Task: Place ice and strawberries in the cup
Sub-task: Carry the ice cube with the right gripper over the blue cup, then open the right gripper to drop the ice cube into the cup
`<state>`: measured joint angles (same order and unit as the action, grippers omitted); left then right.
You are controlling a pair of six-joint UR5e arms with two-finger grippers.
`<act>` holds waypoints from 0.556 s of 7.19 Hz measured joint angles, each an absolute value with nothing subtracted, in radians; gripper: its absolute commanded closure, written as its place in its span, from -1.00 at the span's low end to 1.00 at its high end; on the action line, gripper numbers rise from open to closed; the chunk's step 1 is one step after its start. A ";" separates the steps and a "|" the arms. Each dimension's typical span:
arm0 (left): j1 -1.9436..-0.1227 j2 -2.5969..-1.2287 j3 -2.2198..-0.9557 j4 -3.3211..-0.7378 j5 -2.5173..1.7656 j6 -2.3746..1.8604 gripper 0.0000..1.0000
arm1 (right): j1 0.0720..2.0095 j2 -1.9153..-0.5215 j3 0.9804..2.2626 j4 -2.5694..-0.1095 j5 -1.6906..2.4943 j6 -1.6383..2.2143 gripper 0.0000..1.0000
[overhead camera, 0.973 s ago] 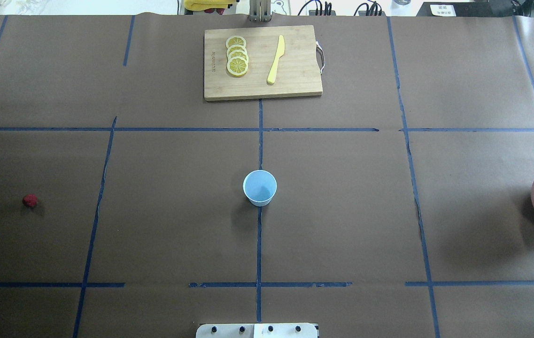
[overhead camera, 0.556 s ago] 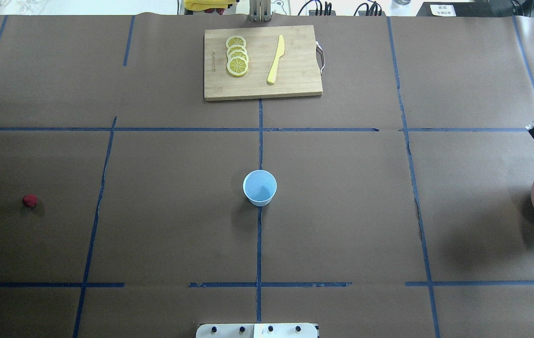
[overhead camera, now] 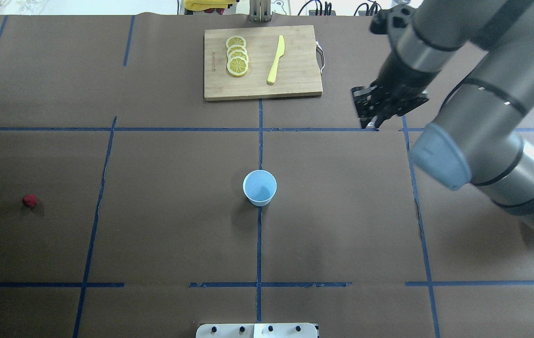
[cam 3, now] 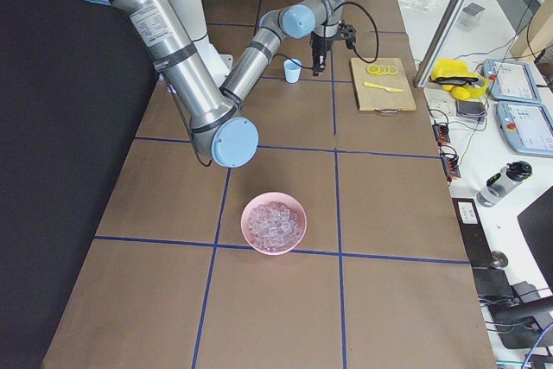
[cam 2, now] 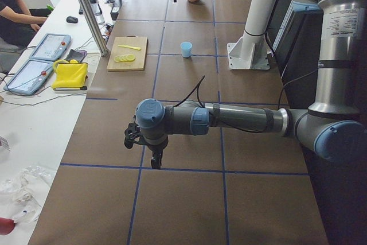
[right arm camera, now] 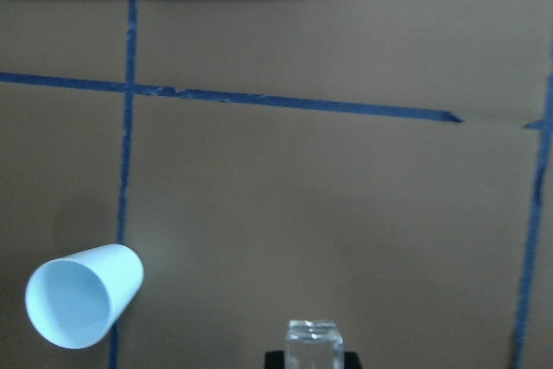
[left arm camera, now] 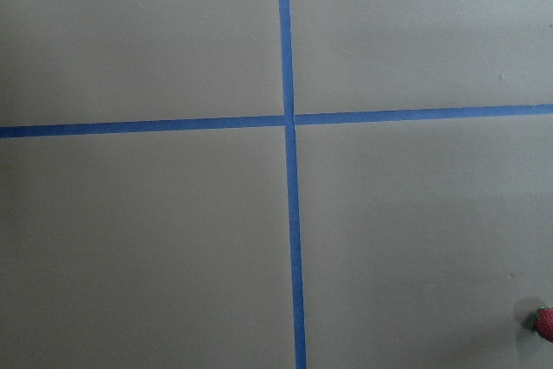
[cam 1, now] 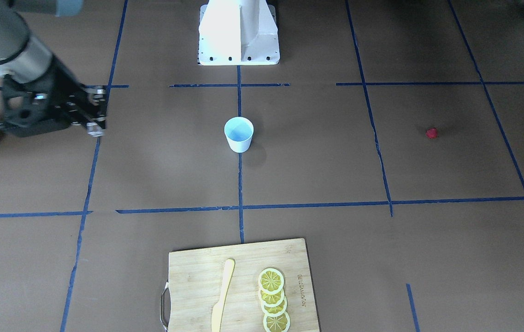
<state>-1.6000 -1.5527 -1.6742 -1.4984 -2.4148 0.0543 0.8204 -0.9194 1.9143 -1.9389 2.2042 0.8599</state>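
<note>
The right gripper (overhead camera: 370,123) pinched a small clear ice cube (right arm camera: 314,340), apparently for dropping into the white tapered cup (overhead camera: 259,188); whether the left gripper (cam 2: 155,163) was apart or together could not be told.

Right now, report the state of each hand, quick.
Left hand: cannot tell; it shows only in the left side view.
Right hand: closed, holding an ice cube.

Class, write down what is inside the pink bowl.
The pink bowl holds a heap of ice, clear cubes filling it. Its floor and anything beneath the top cubes are covered.
</note>
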 measured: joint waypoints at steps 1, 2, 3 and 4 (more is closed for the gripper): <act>-1.600 -1.552 -1.674 -1.499 -2.416 0.053 -1.00 | 0.702 -0.827 1.854 -1.936 2.120 0.984 1.00; -1.600 -1.552 -1.674 -1.499 -2.417 0.052 -1.00 | 0.612 -0.741 1.769 -1.930 2.055 1.063 1.00; -1.600 -1.552 -1.673 -1.498 -2.417 0.052 -1.00 | 0.556 -0.680 1.683 -1.909 2.014 1.104 1.00; -1.600 -1.552 -1.672 -1.497 -2.417 0.052 -1.00 | 0.525 -0.651 1.626 -1.882 1.996 1.121 1.00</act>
<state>-1.6000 -1.5524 -1.6721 -1.4973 -2.4175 0.0522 0.5255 -0.6513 1.6260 -1.8823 1.9956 1.1214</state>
